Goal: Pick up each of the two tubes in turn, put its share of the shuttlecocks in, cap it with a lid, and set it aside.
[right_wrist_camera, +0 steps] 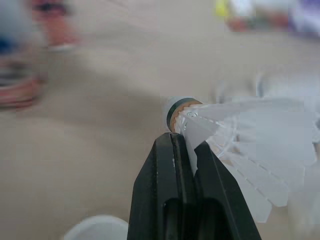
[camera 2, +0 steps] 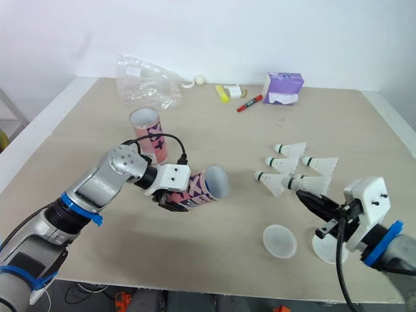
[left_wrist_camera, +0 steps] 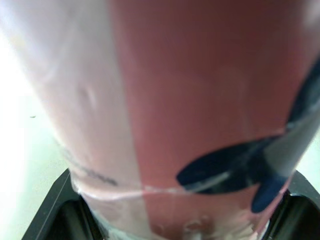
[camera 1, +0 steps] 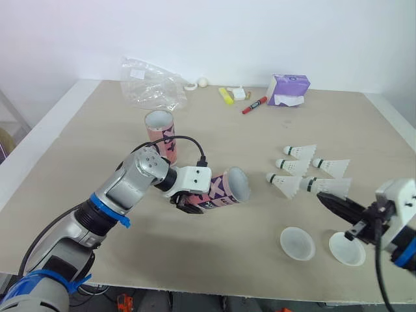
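Across the head views, found the left claw clamped around a pink cardboard tube with navy markings, held lying almost level just above the beige tabletop, open mouth turned toward the robot's right. Noted a second matching tube standing upright just behind it. Found the right claw closed on one white feathered shuttlecock, four more shuttlecocks lying just beside. Spotted two round translucent white lids nearer the front edge, one beneath that wrist.

Through the left wrist view, saw pink tube wall wedged between black fingers, seemingly secure.

Through the right wrist view, made out fingertips pressed together on a few feathers just behind the green-banded cork; could not tell whether lifted clear of the tabletop.

Judged that thin pinch the weak point: liable to let the shuttlecock swivel or drop in transit, or to crush feathers. Expected the wide skirt to snag on the tube rim unless fed cork-first and square. Feared also dragging the neighbouring shuttlecock along, nudging the lid below, or losing the load out of a mouth tipped downward.
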Available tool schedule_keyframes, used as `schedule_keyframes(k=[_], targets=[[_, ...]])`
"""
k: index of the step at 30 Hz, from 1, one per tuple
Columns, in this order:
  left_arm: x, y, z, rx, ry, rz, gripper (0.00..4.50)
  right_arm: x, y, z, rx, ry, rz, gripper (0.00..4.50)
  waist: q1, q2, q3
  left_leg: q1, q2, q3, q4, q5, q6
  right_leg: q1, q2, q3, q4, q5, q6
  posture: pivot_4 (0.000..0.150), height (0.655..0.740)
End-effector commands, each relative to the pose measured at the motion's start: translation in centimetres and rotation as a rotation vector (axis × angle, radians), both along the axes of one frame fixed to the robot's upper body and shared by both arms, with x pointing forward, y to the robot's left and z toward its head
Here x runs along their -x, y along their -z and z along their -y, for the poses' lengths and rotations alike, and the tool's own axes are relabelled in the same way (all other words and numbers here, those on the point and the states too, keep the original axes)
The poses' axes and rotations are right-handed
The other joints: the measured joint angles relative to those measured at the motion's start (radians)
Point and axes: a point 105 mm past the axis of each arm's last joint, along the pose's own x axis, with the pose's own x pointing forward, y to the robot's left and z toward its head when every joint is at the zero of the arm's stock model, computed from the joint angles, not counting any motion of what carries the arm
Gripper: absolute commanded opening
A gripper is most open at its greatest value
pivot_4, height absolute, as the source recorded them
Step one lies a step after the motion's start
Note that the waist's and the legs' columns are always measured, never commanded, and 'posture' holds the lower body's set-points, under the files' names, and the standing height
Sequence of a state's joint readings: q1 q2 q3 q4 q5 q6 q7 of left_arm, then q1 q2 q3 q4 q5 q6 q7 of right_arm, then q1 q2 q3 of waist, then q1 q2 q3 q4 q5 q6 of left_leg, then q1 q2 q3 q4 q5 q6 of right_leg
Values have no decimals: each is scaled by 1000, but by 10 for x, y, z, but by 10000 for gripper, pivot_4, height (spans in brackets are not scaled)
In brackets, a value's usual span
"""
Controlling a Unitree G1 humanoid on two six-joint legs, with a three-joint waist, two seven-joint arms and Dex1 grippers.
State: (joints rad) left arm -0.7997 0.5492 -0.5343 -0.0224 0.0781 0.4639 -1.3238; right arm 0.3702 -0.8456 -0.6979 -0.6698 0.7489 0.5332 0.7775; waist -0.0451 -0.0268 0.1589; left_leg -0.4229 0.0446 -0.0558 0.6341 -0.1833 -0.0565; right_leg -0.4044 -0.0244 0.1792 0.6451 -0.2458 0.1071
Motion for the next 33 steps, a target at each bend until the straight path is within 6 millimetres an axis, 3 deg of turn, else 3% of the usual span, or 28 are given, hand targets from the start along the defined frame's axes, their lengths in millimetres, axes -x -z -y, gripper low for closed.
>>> schedule_keyframes(k=[1,3,8,18,22,25,27,29,32,33], targets=[[-2,9,2,-19,-13,-34,30772,13,-26,-31,226,-266,136,225,-1,-1,1,1,0,0,0,0,0,-1,0,0,0,0,0,1500,7400],[-2,10,4,-19,-14,-44,30772,13,-31,-48,323,-375,201,225,-1,-2,1,1,-1,0,1,0,0,-1,-1,0,-1,0,0,1500,7400],[-3,10,6,-24,-21,-59,30772,4,-36,-83,369,-498,310,225,0,-4,1,0,-1,0,2,0,0,0,-2,0,-4,0,0,1500,7400],[-1,8,8,-9,-32,-57,30772,-25,-33,-114,449,-613,388,225,0,-3,1,-3,-4,0,1,0,0,0,-3,0,-4,-1,1,1500,7400],[-1,8,8,-5,-41,-57,30772,-27,-29,-122,451,-649,383,225,2,-4,1,-3,-3,-2,1,1,0,0,-2,0,-4,-1,1,1500,7400],[0,8,7,-4,-46,-59,30772,-25,-30,-124,434,-670,366,9782,3,-3,1,-4,-3,-2,1,1,0,2,-2,0,-4,-1,1,1500,7400],[-1,9,5,-7,-52,-57,30772,-23,-32,-121,432,-676,357,20715,3,-3,1,-4,-3,-2,1,1,0,2,-2,0,-4,-1,1,1500,7400],[-2,9,4,-9,-57,-55,30772,-20,-37,-118,400,-668,356,28371,3,-3,1,-4,-3,-2,1,1,0,3,-2,0,-4,-1,1,1500,7400],[-2,9,3,-9,-60,-54,30772,-22,-50,-107,252,-570,341,42933,3,-3,1,-5,-3,-2,0,1,0,3,-2,0,-4,-1,1,1500,7400],[-2,8,3,-9,-61,-55,30772,-25,-54,-98,185,-508,329,44074,4,-4,1,-5,-3,-2,0,1,0,3,-2,0,-4,-1,1,1500,7400]])
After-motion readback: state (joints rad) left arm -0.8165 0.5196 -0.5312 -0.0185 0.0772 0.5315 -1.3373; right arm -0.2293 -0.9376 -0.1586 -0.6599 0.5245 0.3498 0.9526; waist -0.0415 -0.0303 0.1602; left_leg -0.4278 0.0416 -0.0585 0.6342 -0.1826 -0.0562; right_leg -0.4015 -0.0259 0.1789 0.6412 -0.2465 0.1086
